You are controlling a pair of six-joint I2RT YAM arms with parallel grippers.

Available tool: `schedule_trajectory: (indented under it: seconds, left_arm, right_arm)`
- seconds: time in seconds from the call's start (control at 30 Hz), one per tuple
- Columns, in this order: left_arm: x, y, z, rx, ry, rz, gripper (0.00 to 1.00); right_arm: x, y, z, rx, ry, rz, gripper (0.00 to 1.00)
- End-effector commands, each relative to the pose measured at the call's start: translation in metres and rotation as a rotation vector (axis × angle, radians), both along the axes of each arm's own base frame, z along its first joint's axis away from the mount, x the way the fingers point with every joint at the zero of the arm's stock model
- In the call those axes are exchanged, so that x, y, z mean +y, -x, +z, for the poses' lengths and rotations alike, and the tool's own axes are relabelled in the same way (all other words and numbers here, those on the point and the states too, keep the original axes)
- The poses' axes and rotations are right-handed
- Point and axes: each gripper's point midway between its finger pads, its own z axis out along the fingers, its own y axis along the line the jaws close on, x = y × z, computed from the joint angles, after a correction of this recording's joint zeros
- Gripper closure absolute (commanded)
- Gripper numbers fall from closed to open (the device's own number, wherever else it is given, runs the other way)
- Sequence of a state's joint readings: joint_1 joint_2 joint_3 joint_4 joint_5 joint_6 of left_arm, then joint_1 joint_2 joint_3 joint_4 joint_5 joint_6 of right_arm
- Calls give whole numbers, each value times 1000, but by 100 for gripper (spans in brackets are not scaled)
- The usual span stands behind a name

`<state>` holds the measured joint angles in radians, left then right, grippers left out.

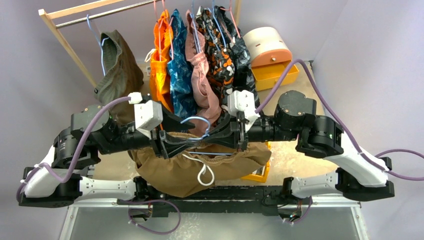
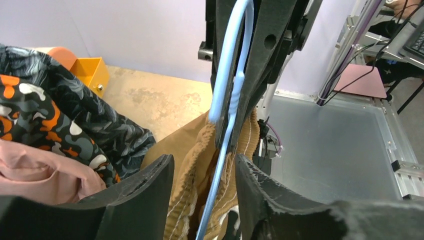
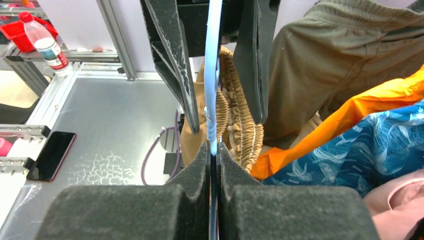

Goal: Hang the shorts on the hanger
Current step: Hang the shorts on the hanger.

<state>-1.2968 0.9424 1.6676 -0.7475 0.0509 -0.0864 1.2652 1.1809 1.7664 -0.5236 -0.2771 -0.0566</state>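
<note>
Currently my right gripper [image 3: 214, 150] is pinched tight on the blue hanger [image 3: 212, 75] wire. My left gripper [image 2: 204, 164] stands wide, fingers straddling hanger and gathered waistband; contact unclear. In the top view, the shorts [image 1: 160, 170] droop at 6 o'clock from the hanger, white drawstring [image 1: 204, 173] dangling.

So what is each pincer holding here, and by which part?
The right pincer is shut on the hanger, gripping a thin bar of its frame. The left pincer is open around the hanger and the waistband of the shorts, clamping nothing.
</note>
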Motion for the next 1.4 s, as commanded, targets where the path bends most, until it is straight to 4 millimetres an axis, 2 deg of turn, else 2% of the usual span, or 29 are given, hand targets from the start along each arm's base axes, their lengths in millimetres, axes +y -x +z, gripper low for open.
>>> schedule_trajectory:
  seconds: [0.0,0.17,0.37,0.43,0.47,0.57,0.6,0.9,0.97,1.07,1.17,1.37]
  left_arm:
    - [15,-8,11,-1,62,69,49]
    - [21,-9,-2,16,41,91,43]
    - [11,-11,-13,5,0,81,44]
    - [6,-11,-13,-3,-4,68,53]
    - [4,-10,-12,-7,-2,60,61]
    - [0,-9,-7,-19,11,46,93]
    - [-1,-9,-5,-22,16,45,100]
    - [4,-8,6,-40,63,45,100]
    - [4,-8,8,-45,71,46,100]
    - [4,-9,11,-50,82,46,100]
    - [2,-9,11,-54,80,43,100]
    - [2,-8,12,-58,79,39,100]
  right_arm:
    - [-22,4,48,-27,-184,-26,100]
    - [-27,7,49,-16,-204,-20,100]
    - [-25,14,52,-6,-222,22,100]
    - [-24,16,51,0,-219,30,100]
    - [-23,16,51,3,-217,33,100]
    - [-20,16,48,13,-204,34,100]
    - [-20,16,46,18,-198,33,100]
    - [-19,17,28,90,-123,26,99]
    - [-18,19,26,102,-116,36,87]
    - [-16,22,27,111,-118,57,76]
    - [-10,23,26,119,-112,73,70]
    - [-4,23,30,114,-125,84,71]
